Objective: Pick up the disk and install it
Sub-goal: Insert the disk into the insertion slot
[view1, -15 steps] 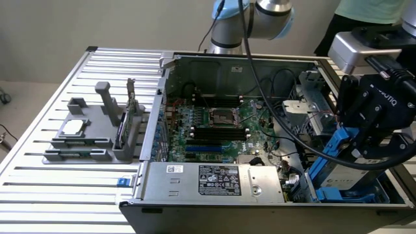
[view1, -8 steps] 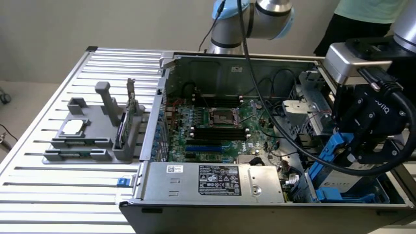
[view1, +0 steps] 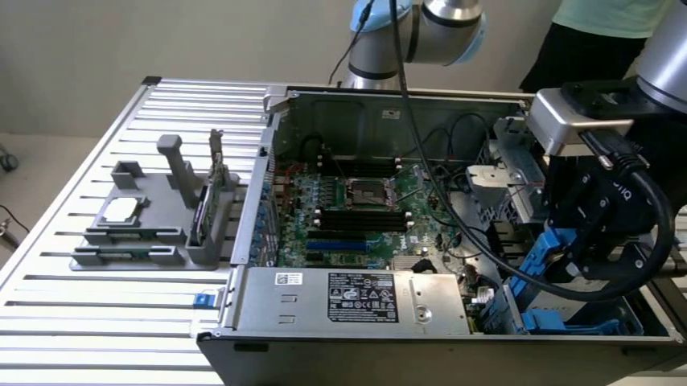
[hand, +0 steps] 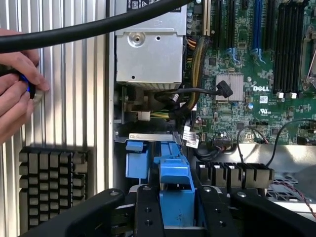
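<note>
The disk (hand: 176,183) shows as a blue plastic carrier standing on edge between my gripper's (hand: 178,210) two black fingers (hand: 148,210), which are shut on it. In the exterior view the gripper (view1: 585,261) hangs over the drive bay at the right end of the open computer case (view1: 257,209), with the blue carrier (view1: 553,253) sticking out below it. The disk's metal body shows below the gripper. A second blue carrier (hand: 137,159) sits in the bay just beside the held one.
A person's hand (hand: 15,94) rests on the slatted table by the case's side. The power supply (view1: 355,297) and motherboard (view1: 355,205) lie beside the bay. A thick black cable (hand: 98,27) crosses the wrist view. A grey fixture (view1: 150,233) stands on the exterior view's left.
</note>
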Tool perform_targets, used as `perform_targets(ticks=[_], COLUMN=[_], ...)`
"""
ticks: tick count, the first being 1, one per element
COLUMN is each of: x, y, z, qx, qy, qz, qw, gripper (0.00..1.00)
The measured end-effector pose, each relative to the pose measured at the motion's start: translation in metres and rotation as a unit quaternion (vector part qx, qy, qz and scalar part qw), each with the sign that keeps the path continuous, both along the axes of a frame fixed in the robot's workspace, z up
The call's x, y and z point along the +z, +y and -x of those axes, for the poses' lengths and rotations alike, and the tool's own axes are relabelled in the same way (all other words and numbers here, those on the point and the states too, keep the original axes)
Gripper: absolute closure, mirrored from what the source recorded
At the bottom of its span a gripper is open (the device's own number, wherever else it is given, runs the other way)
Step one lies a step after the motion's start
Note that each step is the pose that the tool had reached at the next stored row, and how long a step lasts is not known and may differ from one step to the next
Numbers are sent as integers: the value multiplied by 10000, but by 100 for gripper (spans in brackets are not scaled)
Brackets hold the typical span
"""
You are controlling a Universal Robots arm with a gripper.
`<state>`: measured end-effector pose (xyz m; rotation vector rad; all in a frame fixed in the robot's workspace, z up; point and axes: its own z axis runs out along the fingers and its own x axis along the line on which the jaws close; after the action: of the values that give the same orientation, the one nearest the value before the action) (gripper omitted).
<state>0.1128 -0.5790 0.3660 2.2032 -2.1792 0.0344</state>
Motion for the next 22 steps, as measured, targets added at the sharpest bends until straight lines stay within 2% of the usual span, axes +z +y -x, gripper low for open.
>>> perform_targets(ticks=[2,8,12,13,18,22], x=[-32,-75,-77,-75,-53,-50], y=[-4,-11,-12,-12,-12,-9], z=[-1,-1,-2,-1,-9,-73], qx=[0,-2,-2,-3,-2,7], qy=[1,8,14,16,19,19], qz=[-6,-3,-3,-3,0,2], qw=[10000,10000,10000,10000,10000,10000], gripper=[67,67,66,60,60,60])
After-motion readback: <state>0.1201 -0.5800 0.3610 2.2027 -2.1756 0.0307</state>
